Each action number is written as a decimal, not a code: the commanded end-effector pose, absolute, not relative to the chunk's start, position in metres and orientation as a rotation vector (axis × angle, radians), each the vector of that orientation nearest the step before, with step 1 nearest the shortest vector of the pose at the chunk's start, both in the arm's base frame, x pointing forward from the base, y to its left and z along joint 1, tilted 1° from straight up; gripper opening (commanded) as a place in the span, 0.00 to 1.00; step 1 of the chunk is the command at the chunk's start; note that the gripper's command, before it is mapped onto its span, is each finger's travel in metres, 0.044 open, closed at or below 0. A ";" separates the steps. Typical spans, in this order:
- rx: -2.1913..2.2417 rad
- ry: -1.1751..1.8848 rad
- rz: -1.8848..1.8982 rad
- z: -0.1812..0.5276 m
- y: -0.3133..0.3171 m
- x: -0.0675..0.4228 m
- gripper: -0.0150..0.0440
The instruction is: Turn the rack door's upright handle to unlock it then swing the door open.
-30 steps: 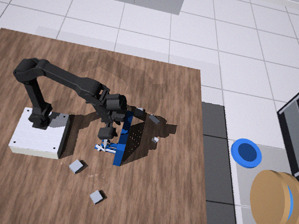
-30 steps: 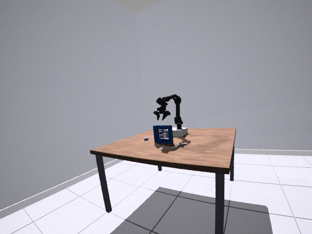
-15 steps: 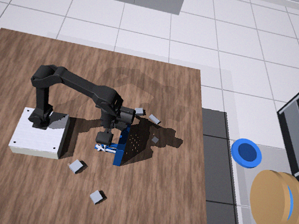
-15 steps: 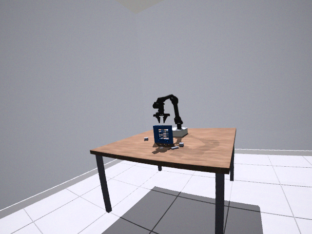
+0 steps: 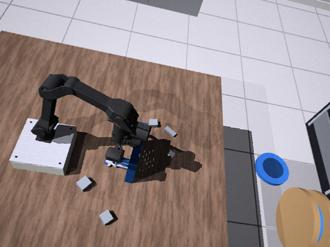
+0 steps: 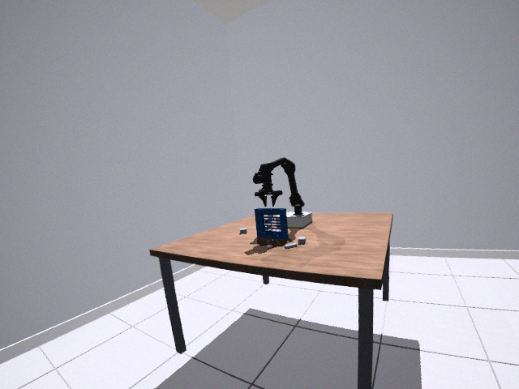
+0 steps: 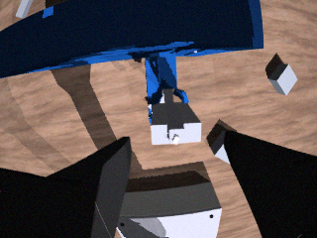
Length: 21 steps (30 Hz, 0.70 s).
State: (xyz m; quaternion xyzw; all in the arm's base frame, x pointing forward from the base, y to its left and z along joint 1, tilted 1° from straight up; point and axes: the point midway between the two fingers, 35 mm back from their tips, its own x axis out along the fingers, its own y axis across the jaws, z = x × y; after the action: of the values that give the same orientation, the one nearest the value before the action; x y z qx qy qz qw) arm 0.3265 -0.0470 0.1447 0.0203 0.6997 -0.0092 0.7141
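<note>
The blue rack frame point(image 5: 129, 178) point(image 6: 283, 224) point(image 7: 124, 30) stands upright on the table. Light slats point(image 6: 272, 223) show inside its opening; the door's angle is hard to tell. The handle, with a white and grey end point(image 5: 109, 163) point(image 7: 159, 135), sticks out on blue parts from the side facing the robot base. My gripper point(image 6: 269, 205) point(image 7: 178, 142) points down, open and empty. In the wrist view its fingertips lie either side of the handle's end; in the exterior view they are above the frame's top edge. The top view hides the fingertips.
Grey blocks lie on the robot side of the frame point(image 5: 83, 183) point(image 5: 106, 217). Others lie at its far end and behind it point(image 5: 153, 122) point(image 5: 170, 131) point(image 5: 171, 154). The pale robot base point(image 5: 39, 153) point(image 7: 183, 220) stands near the handle.
</note>
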 end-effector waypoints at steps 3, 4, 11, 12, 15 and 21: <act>0.040 1.560 -0.019 0.133 -0.047 0.326 0.73; 0.040 1.560 -0.019 0.131 -0.047 0.326 0.73; 0.040 1.560 -0.019 0.120 -0.047 0.327 0.73; 0.040 1.560 -0.019 0.118 -0.047 0.327 0.73; 0.040 1.560 -0.019 0.113 -0.047 0.327 0.73; 0.040 1.560 -0.019 0.103 -0.047 0.327 0.73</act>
State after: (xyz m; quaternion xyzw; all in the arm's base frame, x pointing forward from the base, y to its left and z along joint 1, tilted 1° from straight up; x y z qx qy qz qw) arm 0.3278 -0.0468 0.1096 0.0200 0.7009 -0.0086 0.7129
